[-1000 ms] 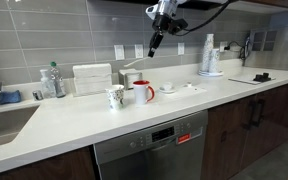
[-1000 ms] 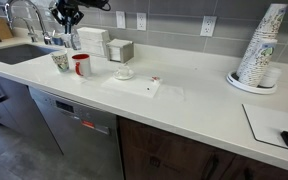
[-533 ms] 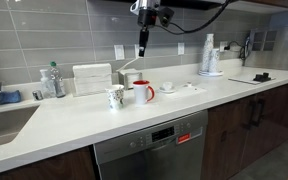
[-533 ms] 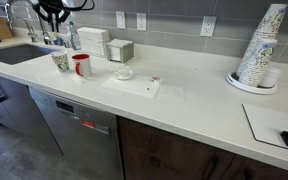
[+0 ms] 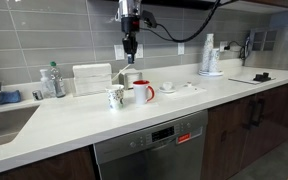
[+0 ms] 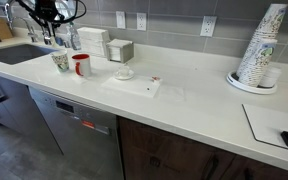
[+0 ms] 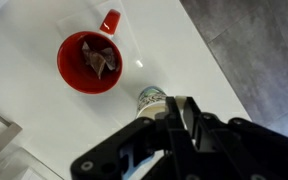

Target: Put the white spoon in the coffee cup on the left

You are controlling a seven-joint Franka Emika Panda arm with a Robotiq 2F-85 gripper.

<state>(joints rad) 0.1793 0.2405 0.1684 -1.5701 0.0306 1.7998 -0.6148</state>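
"So, where is your gripper [image 5: 130, 52] right now?"

"High above the counter [image 5: 184, 105], hanging straight down in front of the tiled wall. Below it, in an exterior view, 2 mugs stand just beside each other: the coffee cup [image 5: 115, 97] and the red mug [image 5: 142, 91]."

"And the white spoon [image 7: 134, 163]?"

"My wrist view hints at it, as a pale sliver low between my dark fingers. They are drawn nearly together on it. An exterior view also shows it, below the gripper."

"What else does the wrist see?"

"It looks straight down into the red mug, which has a crumpled brownish thing inside. The coffee cup's rim is there too, half covered by my fingertips. Its side pattern shows from above."

"Anything cut off?"

"In an exterior view my arm [image 6: 49, 10] runs off the top edge, but the jaws still show there. The coffee cup stands nearer the sink [image 6: 19, 52] than the red mug does."
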